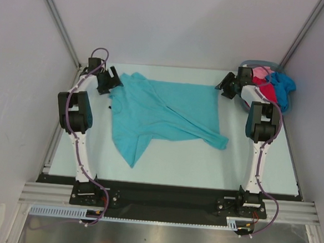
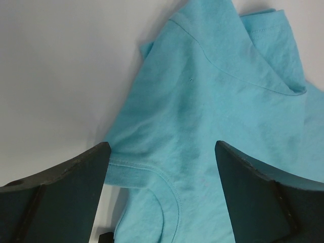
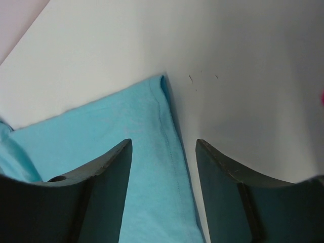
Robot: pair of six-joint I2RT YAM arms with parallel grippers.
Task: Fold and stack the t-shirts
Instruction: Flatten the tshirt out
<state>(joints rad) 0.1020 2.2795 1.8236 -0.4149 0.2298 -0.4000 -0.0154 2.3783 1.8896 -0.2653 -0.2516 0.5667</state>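
Honestly, I had the teal t-shirt (image 1: 162,113) lying rumpled beside the basket (image 1: 269,63), the left jaws wide, the right jaws part open. The right gripper (image 3: 163,147) hung over the hem corner nearest the basket, the left gripper (image 2: 162,152) over the collar end farthest away. I figured an off-edge pinch would've dragged it crooked.

A robotics lab test cell: white panel walls (image 1: 174,22), aluminium struts (image 1: 58,19) at upper corners, pale tabletop (image 1: 175,167), 2 arms (image 1: 82,149) bolted to a bottom rail (image 1: 167,201).
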